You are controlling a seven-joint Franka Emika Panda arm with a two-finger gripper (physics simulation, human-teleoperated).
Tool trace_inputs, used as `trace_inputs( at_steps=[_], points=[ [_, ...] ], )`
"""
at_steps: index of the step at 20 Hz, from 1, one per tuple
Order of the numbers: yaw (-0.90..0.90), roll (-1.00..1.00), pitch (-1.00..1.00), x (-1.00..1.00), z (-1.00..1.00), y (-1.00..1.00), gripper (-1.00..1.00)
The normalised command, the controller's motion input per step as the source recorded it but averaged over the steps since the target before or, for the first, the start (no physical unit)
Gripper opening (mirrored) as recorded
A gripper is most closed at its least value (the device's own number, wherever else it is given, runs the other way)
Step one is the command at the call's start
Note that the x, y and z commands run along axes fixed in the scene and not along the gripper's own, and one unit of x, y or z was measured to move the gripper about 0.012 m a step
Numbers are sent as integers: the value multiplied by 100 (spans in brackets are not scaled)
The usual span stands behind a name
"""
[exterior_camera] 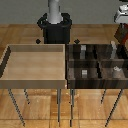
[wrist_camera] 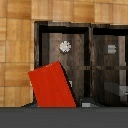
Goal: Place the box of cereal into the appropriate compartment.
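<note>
In the exterior view, a pale tray [exterior_camera: 35, 62] and a dark four-part bin [exterior_camera: 97, 65] are standing on thin legs over a wooden floor [exterior_camera: 30, 35]; the gripper [exterior_camera: 121, 17] is hanging at two o'clock, a red cereal box [exterior_camera: 120, 36] showing under it. In the wrist view, the box [wrist_camera: 51, 86] is sitting tilted over the bin [wrist_camera: 80, 55]. The jaws are closed on the box.

The Panda arm's black, boxy base [exterior_camera: 56, 30] stands behind the pale wooden tray [exterior_camera: 35, 62], topped by a white-and-grey cylindrical column [exterior_camera: 54, 11]; a white-and-grey wrist segment [exterior_camera: 121, 13] shows above the dark-brown bin [exterior_camera: 97, 67].
</note>
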Motion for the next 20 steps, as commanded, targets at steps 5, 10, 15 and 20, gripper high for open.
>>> trace_inputs(
  at_steps=[5,10,15,20],
  points=[
    [0,0,0,0,-80,0,-100],
    [0,0,0,0,-100,0,-100],
    [0,0,0,0,-100,0,-100],
    [0,0,0,0,-80,0,-100]
  ],
)
